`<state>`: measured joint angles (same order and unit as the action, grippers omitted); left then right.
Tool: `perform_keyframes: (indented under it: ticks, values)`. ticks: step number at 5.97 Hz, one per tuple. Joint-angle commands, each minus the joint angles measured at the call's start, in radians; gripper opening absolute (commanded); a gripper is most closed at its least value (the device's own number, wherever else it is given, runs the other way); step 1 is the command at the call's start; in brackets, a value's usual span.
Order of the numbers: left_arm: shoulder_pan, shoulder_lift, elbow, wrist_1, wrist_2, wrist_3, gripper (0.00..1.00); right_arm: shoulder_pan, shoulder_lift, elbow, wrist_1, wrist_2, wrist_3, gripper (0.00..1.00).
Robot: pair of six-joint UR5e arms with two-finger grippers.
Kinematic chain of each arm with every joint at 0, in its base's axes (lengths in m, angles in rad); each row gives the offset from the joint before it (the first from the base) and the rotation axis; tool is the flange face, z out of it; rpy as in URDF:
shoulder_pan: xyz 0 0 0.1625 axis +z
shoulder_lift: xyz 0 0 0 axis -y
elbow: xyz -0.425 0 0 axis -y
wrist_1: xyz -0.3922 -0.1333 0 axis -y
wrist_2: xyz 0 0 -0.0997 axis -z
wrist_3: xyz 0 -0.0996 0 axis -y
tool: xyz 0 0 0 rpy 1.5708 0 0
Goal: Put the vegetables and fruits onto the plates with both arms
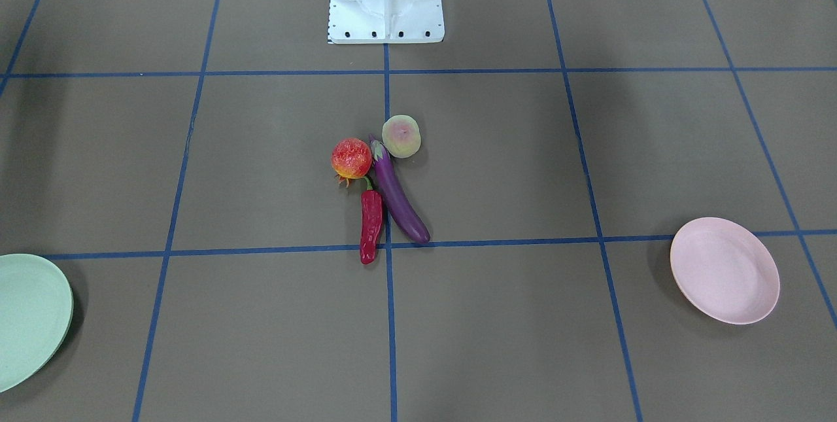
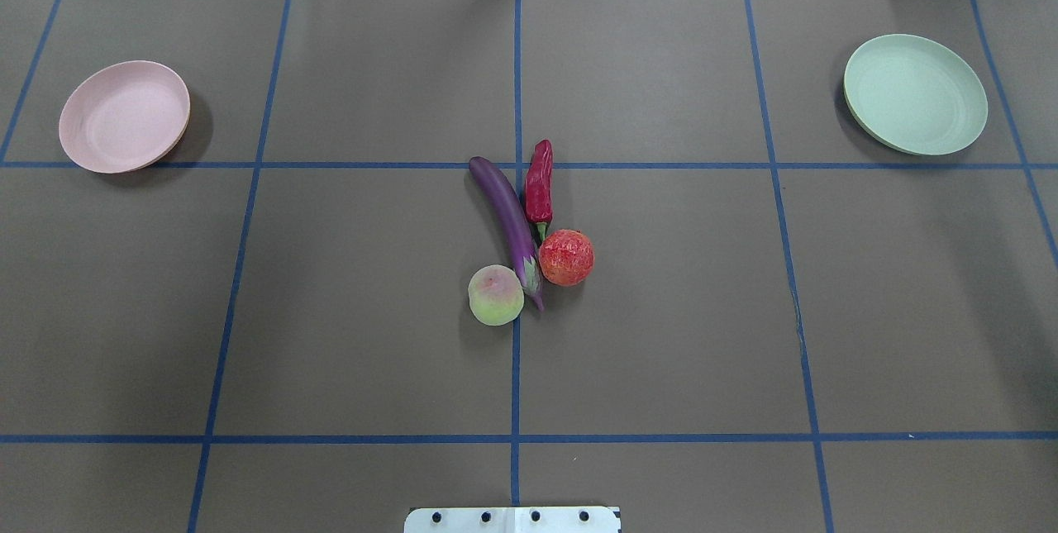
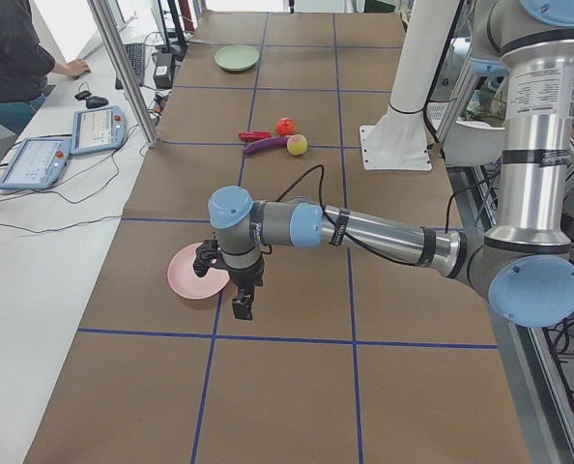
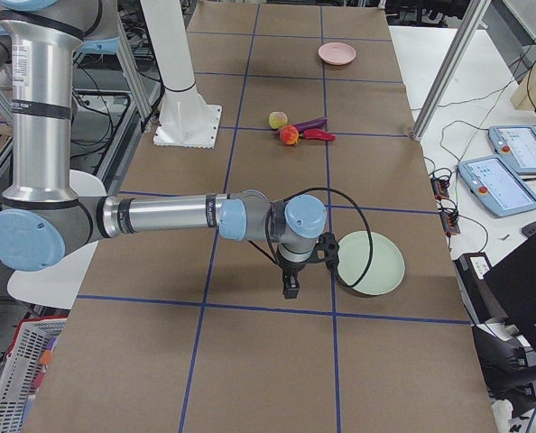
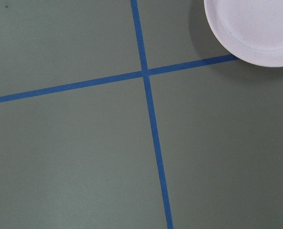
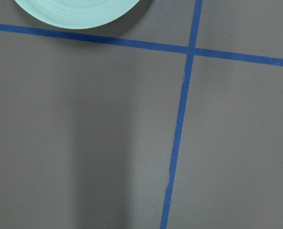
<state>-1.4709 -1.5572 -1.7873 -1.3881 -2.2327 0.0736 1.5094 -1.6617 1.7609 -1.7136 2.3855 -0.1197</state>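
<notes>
The purple eggplant (image 2: 506, 219), red chili pepper (image 2: 539, 184), pomegranate (image 2: 566, 257) and peach (image 2: 495, 295) lie bunched together at the table's middle. The pink plate (image 2: 124, 116) stands empty at the far left, the mint green plate (image 2: 915, 94) empty at the far right. My left gripper (image 3: 241, 307) hangs above the table next to the pink plate (image 3: 195, 271), seen only in the exterior left view. My right gripper (image 4: 291, 289) hangs beside the green plate (image 4: 372, 262), seen only in the exterior right view. The left one is open; I cannot tell whether the right one is open or shut.
The white robot base (image 1: 386, 0) stands at the table's near edge behind the produce. Blue tape lines (image 2: 516, 351) cross the brown table cover. An operator (image 3: 12, 58) and control tablets (image 3: 96, 129) are beside the table's far side.
</notes>
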Motion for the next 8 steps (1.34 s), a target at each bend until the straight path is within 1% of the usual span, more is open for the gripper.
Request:
perform_keyframes:
  ticks: [1,3,4,5,6,7,8]
  values:
    - [0.001,0.002,-0.006,0.001,-0.001,0.0,1.0,0.0,0.002,0.008,-0.001,0.001,0.0,1.0]
    - [0.006,-0.001,-0.01,-0.017,-0.005,0.002,1.0,0.0,0.01,0.014,-0.001,-0.006,0.0,1.0]
    - [0.007,-0.047,-0.017,-0.005,-0.015,-0.003,1.0,0.0,0.008,0.014,-0.001,0.001,0.0,1.0]
    - [0.017,-0.12,-0.036,-0.002,-0.015,-0.005,1.0,0.0,0.01,0.011,-0.001,-0.005,-0.002,1.0]
    - [0.044,-0.217,-0.037,-0.002,-0.016,-0.059,1.0,0.0,0.01,0.018,0.003,-0.003,-0.005,1.0]
    - [0.137,-0.268,-0.052,-0.002,-0.016,-0.203,1.0,0.0,0.007,0.009,0.053,-0.002,0.003,1.0]
    - [0.252,-0.341,-0.041,0.0,-0.012,-0.36,1.0,0.0,-0.013,0.018,0.064,0.007,0.003,1.0]
